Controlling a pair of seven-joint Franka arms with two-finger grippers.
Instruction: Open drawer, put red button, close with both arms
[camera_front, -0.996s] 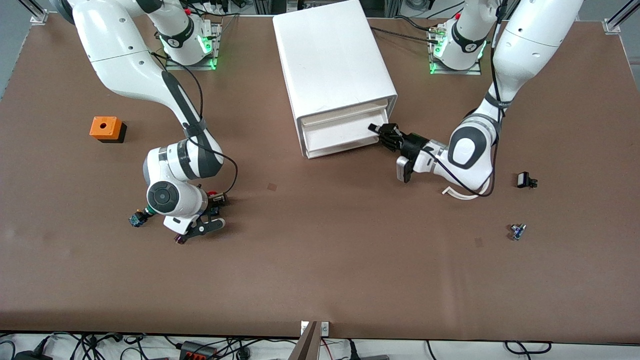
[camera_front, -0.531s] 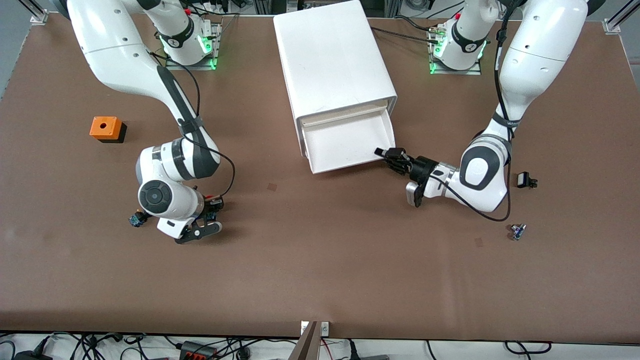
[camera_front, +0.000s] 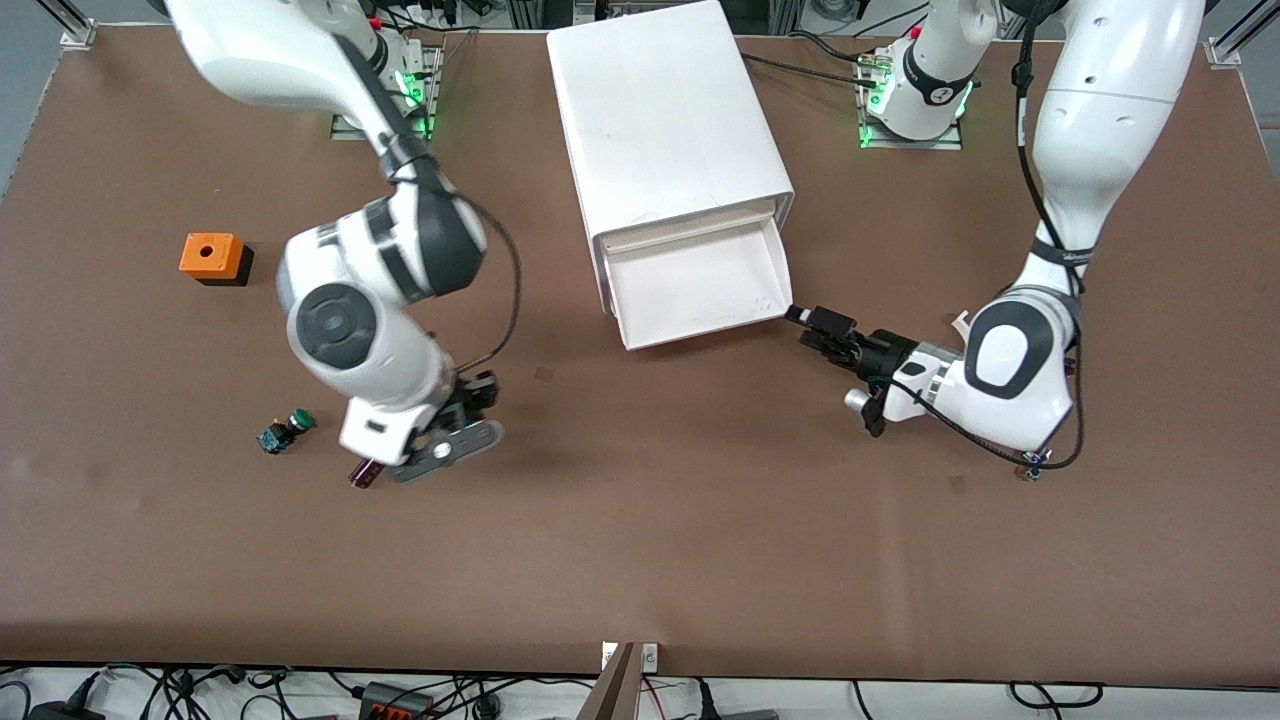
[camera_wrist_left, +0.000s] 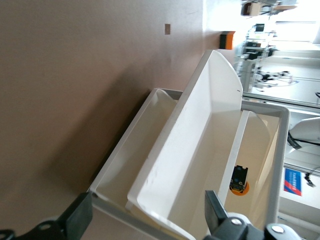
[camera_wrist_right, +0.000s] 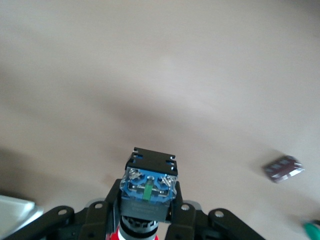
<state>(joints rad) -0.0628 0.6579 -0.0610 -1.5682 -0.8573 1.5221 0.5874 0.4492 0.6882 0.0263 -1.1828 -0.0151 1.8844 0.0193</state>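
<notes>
The middle drawer (camera_front: 700, 285) of the white cabinet (camera_front: 660, 110) stands pulled out and looks empty. My left gripper (camera_front: 822, 326) is open just off the drawer's front corner at the left arm's end, touching nothing. In the left wrist view the drawer (camera_wrist_left: 210, 145) is in the middle of the frame and my left gripper (camera_wrist_left: 147, 222) has its fingers (camera_wrist_left: 80, 220) spread wide. My right gripper (camera_front: 477, 388) is up over the bare table between the green button and the cabinet. In the right wrist view it (camera_wrist_right: 145, 217) is shut on the red button (camera_wrist_right: 149, 192), blue base outward. The button is hidden in the front view.
A green-capped button (camera_front: 288, 430) lies on the table near the right arm, also at the edge of the right wrist view (camera_wrist_right: 312, 231). A small purple part (camera_front: 362, 474) lies under the right hand. An orange box (camera_front: 212, 258) sits toward the right arm's end. A small blue part (camera_front: 1033, 465) lies by the left arm.
My left gripper pulled the drawer out, let go and drew back from its front. My right arm rose off the table with the red button and shifted toward the cabinet.
</notes>
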